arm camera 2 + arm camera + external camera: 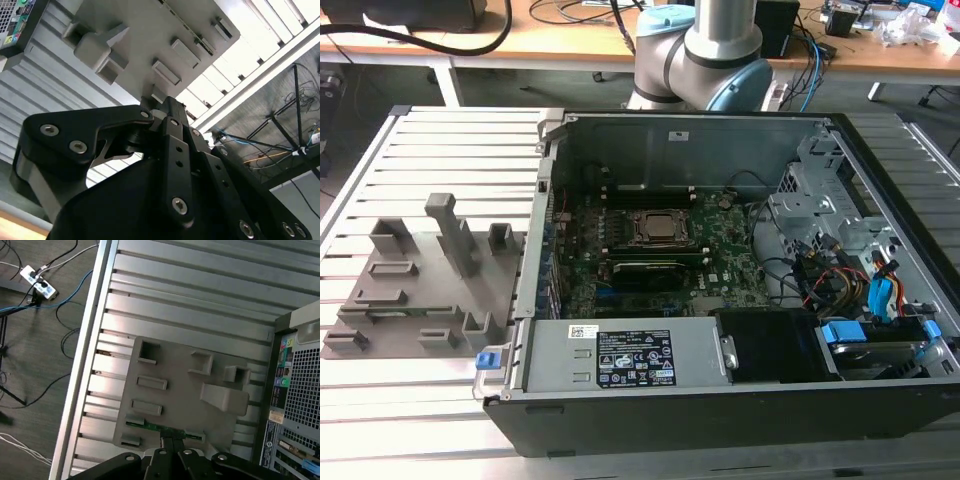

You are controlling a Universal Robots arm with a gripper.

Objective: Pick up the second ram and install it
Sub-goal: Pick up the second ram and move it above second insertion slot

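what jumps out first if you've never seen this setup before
The open computer case dominates the exterior view, green motherboard exposed, with the arm's base beyond it. At the exterior view's left a grey holder tray sits on the slatted metal table. In the first wrist view the black end effector hangs well above the second ram, a thin green stick lying in a slot of that tray.
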